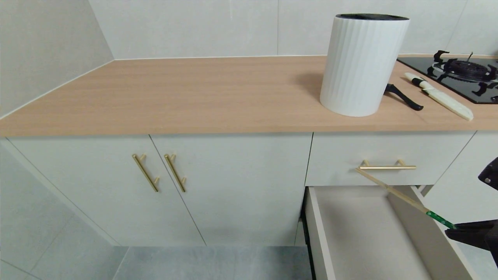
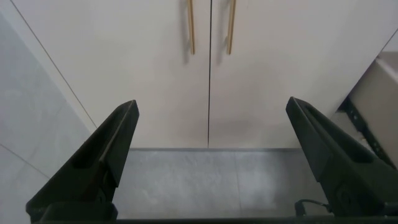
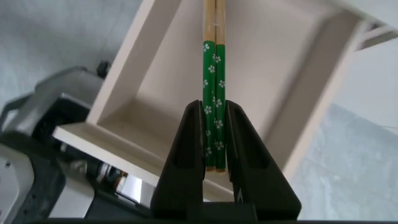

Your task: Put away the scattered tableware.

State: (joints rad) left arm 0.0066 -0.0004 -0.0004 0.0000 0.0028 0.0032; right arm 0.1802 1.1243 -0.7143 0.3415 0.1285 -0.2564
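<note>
You are looking at a wooden counter (image 1: 194,93) that is carrying a tall white ribbed holder (image 1: 362,66), standing upright near the front edge. A black handle (image 1: 402,97) is sticking out from behind the holder, lying flat. A pale knife (image 1: 437,95) is lying beyond that handle, just beside the hob (image 1: 459,74).

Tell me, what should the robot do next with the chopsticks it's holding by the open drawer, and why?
Probably lower the right hand toward the drawer. It is shut on the green ends of the chopsticks, which slant above the open drawer's bare floor, so a short descent should bring them low enough to release inside.
</note>
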